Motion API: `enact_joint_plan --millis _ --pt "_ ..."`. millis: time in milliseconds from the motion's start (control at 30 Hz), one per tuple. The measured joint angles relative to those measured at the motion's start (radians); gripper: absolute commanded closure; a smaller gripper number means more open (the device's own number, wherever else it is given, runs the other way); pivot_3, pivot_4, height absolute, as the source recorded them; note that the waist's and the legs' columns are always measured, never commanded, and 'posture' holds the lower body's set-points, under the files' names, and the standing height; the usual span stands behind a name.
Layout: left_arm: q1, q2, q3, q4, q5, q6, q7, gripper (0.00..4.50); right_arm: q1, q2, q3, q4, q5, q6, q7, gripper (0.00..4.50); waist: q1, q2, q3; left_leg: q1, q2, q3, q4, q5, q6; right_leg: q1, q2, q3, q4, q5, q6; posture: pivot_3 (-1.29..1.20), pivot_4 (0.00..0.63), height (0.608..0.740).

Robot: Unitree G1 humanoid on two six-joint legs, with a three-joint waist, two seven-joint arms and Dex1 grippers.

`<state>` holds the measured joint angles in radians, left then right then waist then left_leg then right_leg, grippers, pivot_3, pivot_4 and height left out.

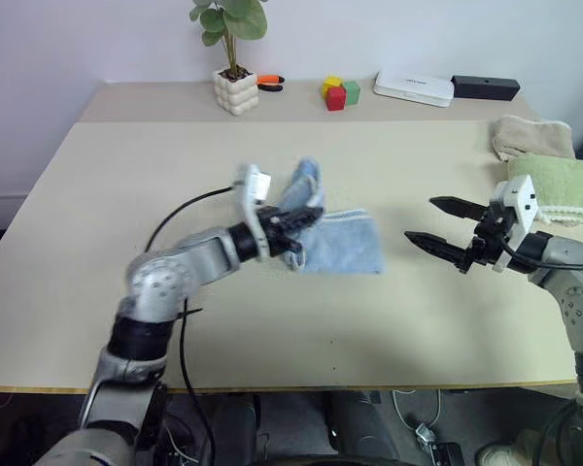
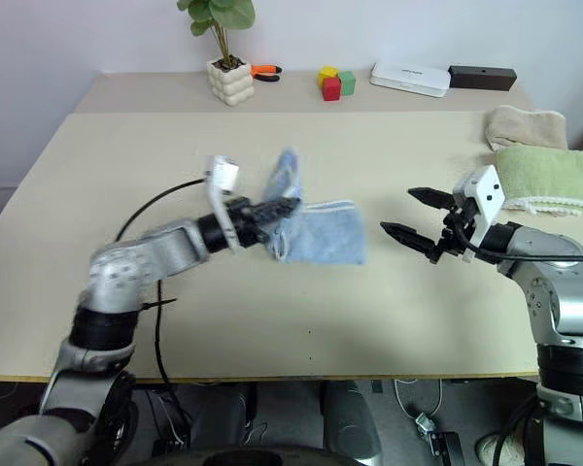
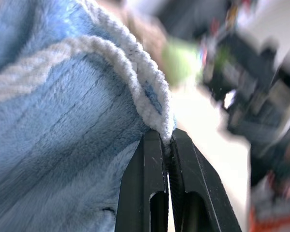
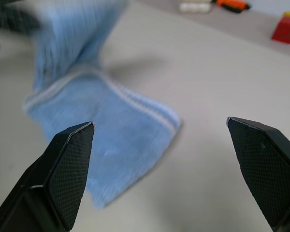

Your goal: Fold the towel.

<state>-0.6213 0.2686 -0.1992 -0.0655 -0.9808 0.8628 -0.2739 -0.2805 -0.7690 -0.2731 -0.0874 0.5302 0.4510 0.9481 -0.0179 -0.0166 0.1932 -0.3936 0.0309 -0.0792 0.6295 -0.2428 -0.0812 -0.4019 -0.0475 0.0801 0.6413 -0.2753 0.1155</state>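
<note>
The light blue towel (image 1: 342, 245) lies in the middle of the table, its left part lifted off the surface. My left gripper (image 1: 309, 215) is shut on the towel's whitish hem (image 3: 150, 96) and holds that raised part (image 1: 301, 186) above the rest. The right half of the towel (image 4: 111, 140) rests flat on the table. My right gripper (image 1: 435, 221) hovers open to the right of the towel, apart from it, with nothing between its fingers (image 4: 70, 164).
A green folded towel (image 1: 559, 184) and a beige folded towel (image 1: 532, 136) lie at the table's right edge. Along the back stand a potted plant (image 1: 235, 87), coloured blocks (image 1: 338, 92), a white box (image 1: 414, 87) and a black box (image 1: 486, 87). A black cable (image 1: 180, 209) trails from my left arm.
</note>
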Motion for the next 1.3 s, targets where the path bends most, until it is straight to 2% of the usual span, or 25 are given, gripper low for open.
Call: enact_joint_plan --millis 133,333,433,667,833,1000,1100,1233,1300 --pt "-0.058 -0.087 -0.115 0.163 0.188 -0.086 -0.119 4.44 0.008 0.006 -0.021 -0.049 0.017 0.024 -0.049 0.0 0.001 0.0 0.0 -0.002 0.0 0.0 -0.003 -0.001 0.001 -0.001 0.0 0.0 -0.004 0.002 0.004 0.0 0.15 0.74" --pt "-0.077 -0.135 -0.194 0.275 0.388 -0.205 -0.256 4.44 0.072 0.006 -0.064 -0.109 0.034 0.037 -0.1 0.0 0.003 0.0 0.0 -0.003 0.0 0.0 -0.003 -0.001 0.002 -0.001 0.0 0.0 -0.006 0.002 0.004 0.0 0.15 0.74" --pt "-0.082 -0.184 -0.165 0.325 0.409 -0.24 -0.3 3.55 0.079 0.006 -0.078 -0.116 0.038 0.042 -0.119 0.0 0.004 0.0 0.0 -0.004 0.0 0.0 -0.001 -0.001 0.002 -0.001 0.0 0.0 -0.006 0.002 0.004 0.0 0.15 0.74" --pt "-0.085 -0.185 -0.171 0.322 0.433 -0.185 -0.44 0.03 0.078 0.008 -0.079 -0.127 0.042 0.042 -0.141 0.0 0.001 0.001 0.0 -0.005 0.0 0.0 -0.001 -0.001 0.002 -0.001 0.0 0.0 -0.006 0.003 0.006 0.0 0.15 0.74" --pt "-0.042 -0.168 -0.157 0.217 0.457 -0.182 -0.462 0.03 0.039 0.029 -0.05 -0.121 0.041 0.041 -0.152 0.0 -0.003 0.001 0.0 -0.004 0.0 0.0 -0.001 -0.001 0.002 -0.001 0.0 0.0 -0.006 0.004 0.007 0.0 0.15 0.74" --pt "-0.018 -0.14 -0.031 0.025 0.386 -0.156 -0.462 0.03 -0.025 0.074 -0.019 -0.081 0.026 0.024 -0.185 0.0 0.0 0.001 0.0 -0.005 0.0 -0.001 -0.001 -0.001 0.002 -0.001 0.0 0.0 -0.006 0.004 0.007 0.0 0.15 0.74" --pt "-0.021 -0.072 0.035 -0.023 0.37 -0.134 -0.443 0.03 -0.061 0.116 -0.008 -0.077 0.033 0.032 -0.215 0.0 -0.003 0.002 0.0 -0.004 0.0 -0.001 -0.001 -0.001 0.002 -0.001 0.0 0.0 -0.005 0.004 0.007 0.0 0.15 0.74" --pt "-0.001 0.071 0.14 0.011 0.391 -0.138 -0.443 0.03 -0.079 0.156 0.029 -0.079 0.036 0.051 -0.234 0.0 -0.005 0.002 0.0 -0.003 0.001 -0.001 -0.001 -0.001 0.002 -0.001 0.0 0.0 -0.005 0.004 0.007 0.0 0.15 0.74" --pt "0.017 0.102 0.18 0.021 0.397 -0.152 -0.443 0.0 -0.09 0.189 0.055 -0.085 0.047 0.072 -0.244 0.56 -0.002 0.003 0.0 -0.004 0.001 -0.001 -0.001 -0.001 0.002 -0.001 0.0 0.0 -0.005 0.004 0.007 0.0 0.15 0.74"
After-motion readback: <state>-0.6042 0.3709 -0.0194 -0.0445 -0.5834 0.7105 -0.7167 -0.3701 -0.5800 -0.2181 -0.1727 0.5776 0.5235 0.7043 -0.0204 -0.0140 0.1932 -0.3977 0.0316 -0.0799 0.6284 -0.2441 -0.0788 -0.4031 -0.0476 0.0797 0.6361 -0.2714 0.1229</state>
